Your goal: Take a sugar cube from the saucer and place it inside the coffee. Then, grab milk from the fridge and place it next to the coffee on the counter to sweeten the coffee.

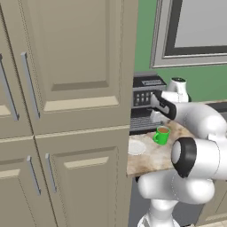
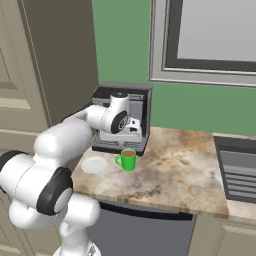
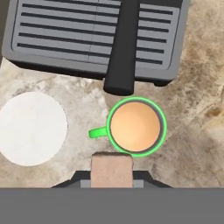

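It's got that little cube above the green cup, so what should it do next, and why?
Probably lower the cube to the coffee, then let go. In the hand view the sugar cube, pinched in the tool, sits above the coffee. The saucer is bare.

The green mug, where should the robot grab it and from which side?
Probably the handle of the green mug, coming from the saucer side. It sticks out sideways towards the saucer, the mug stands upright and is full of coffee, so gripping the rim from above risks dipping in.

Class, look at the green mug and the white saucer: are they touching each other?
Apart. In the hand view, bare counter shows between the saucer and the mug, even past its handle.
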